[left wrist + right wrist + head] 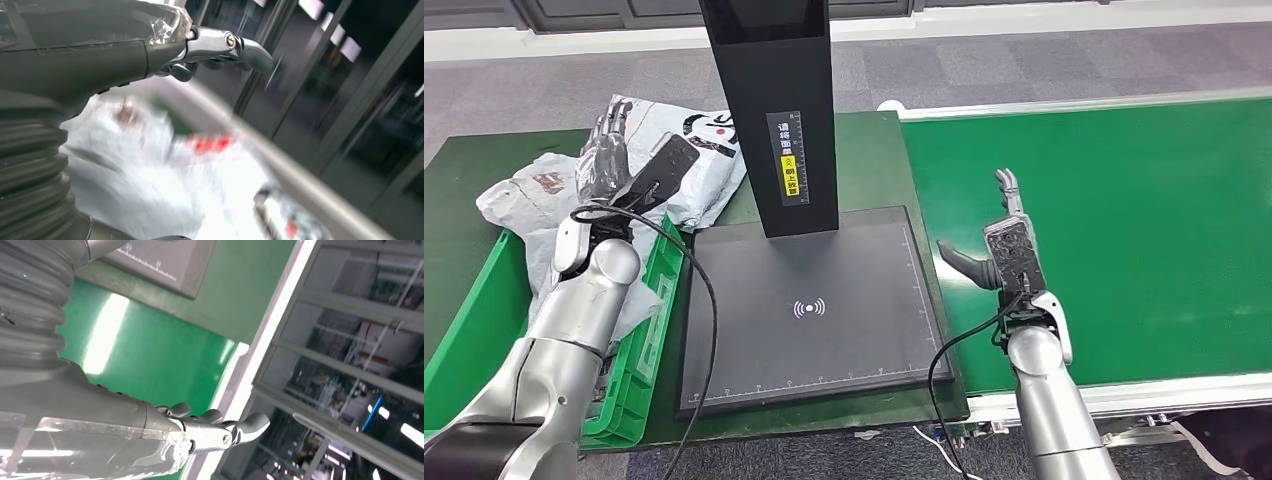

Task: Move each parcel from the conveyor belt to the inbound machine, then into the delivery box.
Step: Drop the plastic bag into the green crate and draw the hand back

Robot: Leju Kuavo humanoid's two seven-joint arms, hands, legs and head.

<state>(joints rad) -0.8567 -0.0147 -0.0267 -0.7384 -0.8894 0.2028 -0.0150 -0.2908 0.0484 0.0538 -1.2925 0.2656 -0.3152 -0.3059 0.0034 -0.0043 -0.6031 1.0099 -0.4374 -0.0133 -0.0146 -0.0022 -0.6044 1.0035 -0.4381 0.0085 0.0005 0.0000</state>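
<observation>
While both robot hands hang spread, left (pixel 607 150) over parcels (pixel 544 190), the scanner post (pixel 774 110) stands between.

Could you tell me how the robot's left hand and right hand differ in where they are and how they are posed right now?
The left hand is raised over the crumpled white plastic parcels in the green plastic delivery box; the right hand is over the bare green conveyor belt, beside the black scanner platform. The left hand is farther from the robot than the right hand. Both hold nothing, fingers extended.
</observation>
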